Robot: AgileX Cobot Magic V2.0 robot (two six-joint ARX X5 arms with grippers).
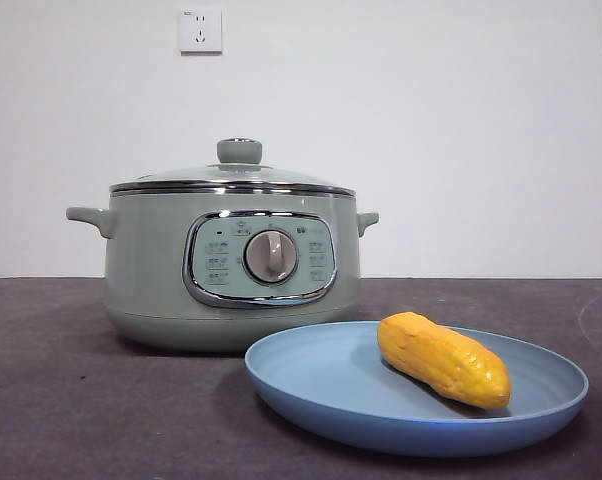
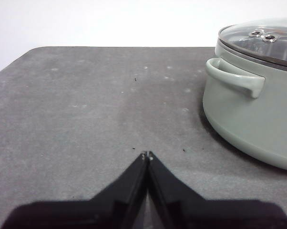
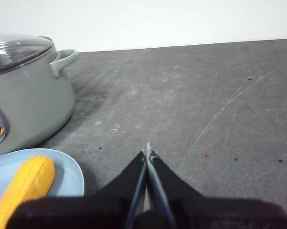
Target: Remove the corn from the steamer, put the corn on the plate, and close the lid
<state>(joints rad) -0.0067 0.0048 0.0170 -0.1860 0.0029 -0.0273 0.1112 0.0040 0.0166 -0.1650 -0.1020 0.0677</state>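
The yellow-orange corn (image 1: pixel 443 359) (image 3: pixel 26 187) lies on the light-blue plate (image 1: pixel 311 375) (image 3: pixel 69 176) in front of and to the right of the steamer. The sage-green steamer (image 1: pixel 151 270) (image 2: pixel 248 119) (image 3: pixel 29 105) stands on the dark table with the glass lid (image 1: pixel 236 175) (image 2: pixel 258 40) (image 3: pixel 17 50) seated on its rim. My left gripper (image 2: pixel 147 155) is shut and empty over bare table beside the steamer's handle (image 2: pixel 236 78). My right gripper (image 3: pixel 147 152) is shut and empty, beside the plate. Neither arm shows in the front view.
A dark grey tabletop (image 1: pixel 61 400) (image 2: pixel 86 105) (image 3: pixel 205 95) runs to a white wall with a socket (image 1: pixel 200 30). Faint scratches mark the table on the right (image 3: pixel 229 107).
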